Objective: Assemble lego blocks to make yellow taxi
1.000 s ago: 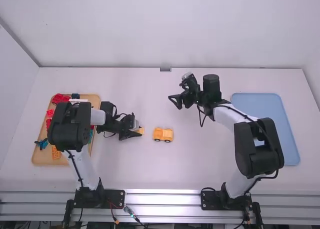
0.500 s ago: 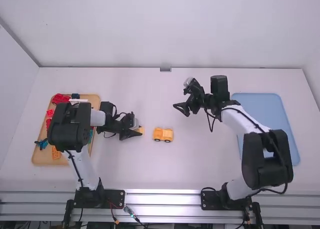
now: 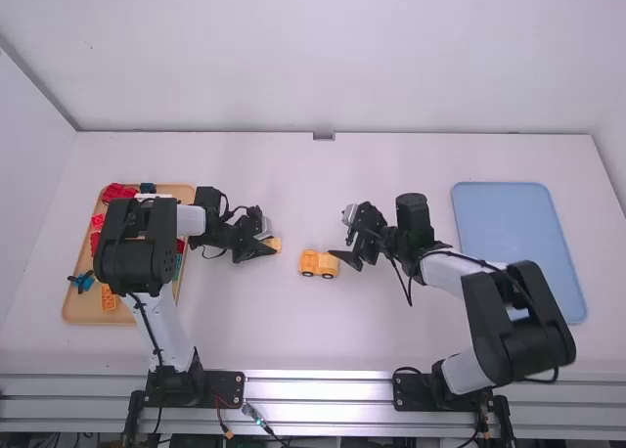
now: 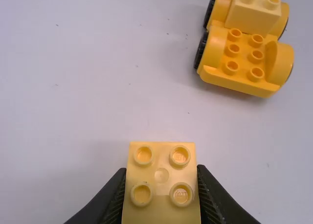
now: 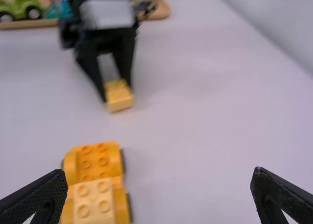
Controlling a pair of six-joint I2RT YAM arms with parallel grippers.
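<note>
In the high view, you have your left claw (image 3: 271,243) clamped on a yellow block (image 3: 276,244), left of the middle of the table (image 3: 323,340). The toy car (image 3: 319,264), a yellow one on black wheels, stands upright on the table between your two claws, near the held block but apart from it. Your right claw (image 3: 344,253) is by the car's right end, its fingers parted. Far to the left lies a wooden tray (image 3: 82,311) with red, orange and blue pieces on it, partly under your left arm; on the right is a blue tray (image 3: 518,218).

In the left wrist view, you see the fingers pressed against two opposite sides of the held block, its four studs facing you. The car sits farther off, apart from it. One end of the car carries a paler yellow block (image 4: 252,13); the other end has bare studs between raised sides.

In the right wrist view, your right claw's fingers are spread wide, grasping nothing. The car is near them, its block-topped end closer to you and its bare studs toward the left claw, which grips its block beyond. Farther back, a green toy car (image 5: 22,8) rests on the wooden tray.
</note>
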